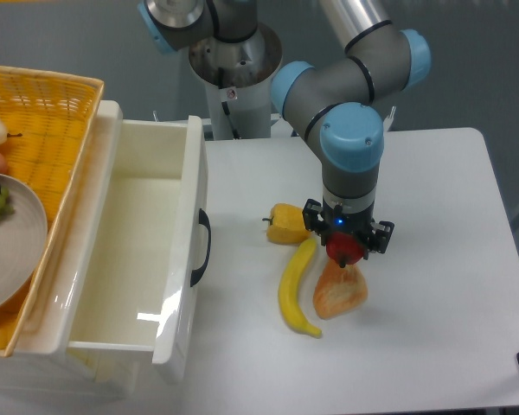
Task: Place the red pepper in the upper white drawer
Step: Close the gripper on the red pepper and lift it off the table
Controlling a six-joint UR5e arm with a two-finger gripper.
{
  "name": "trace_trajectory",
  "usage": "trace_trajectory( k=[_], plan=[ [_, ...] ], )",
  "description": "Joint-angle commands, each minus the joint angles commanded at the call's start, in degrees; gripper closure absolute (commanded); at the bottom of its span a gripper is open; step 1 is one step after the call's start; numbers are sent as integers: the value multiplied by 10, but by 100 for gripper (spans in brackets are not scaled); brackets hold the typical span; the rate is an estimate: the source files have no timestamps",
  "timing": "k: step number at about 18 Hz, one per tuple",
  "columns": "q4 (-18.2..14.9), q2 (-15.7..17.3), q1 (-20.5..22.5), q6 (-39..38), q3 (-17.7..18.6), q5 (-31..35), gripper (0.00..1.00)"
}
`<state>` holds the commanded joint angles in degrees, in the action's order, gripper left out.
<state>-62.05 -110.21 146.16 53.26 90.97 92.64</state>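
The red pepper [346, 250] shows as a small glossy red lump directly under my gripper [347, 245], right of the table's middle. The gripper points straight down over it and its jaws look closed on the pepper, with the fingertips mostly hidden by the wrist. The pepper overlaps the top edge of the orange-brown pastry [340, 292]. The upper white drawer [187, 251] stands pulled open at the left, its dark handle facing the table. Its inside is bare white. The drawer lies well to the left of the gripper.
A yellow pepper [287, 225] and a banana [296, 287] lie just left of the gripper, between it and the drawer. A yellow woven basket [52, 112] holding a plate and produce sits left of the drawer. The arm's base [235, 78] stands behind.
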Motion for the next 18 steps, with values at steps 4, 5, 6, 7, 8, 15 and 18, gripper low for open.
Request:
trace_trajectory(
  k=[4,5,6,7,8,15,18],
  plan=[
    [1,-1,0,-4,-2,-2,56],
    [1,-3,0,-7,-5,-5,56],
    [1,-4,0,-10,-8,-4,56],
    [1,-4,0,-13,-9,-4,56],
    [1,-3,0,-13,-9,-6,56],
    [1,-4,0,-14,-18,-6,56],
    [-8,0,-1,-15,-26,-5,56]
  ],
)
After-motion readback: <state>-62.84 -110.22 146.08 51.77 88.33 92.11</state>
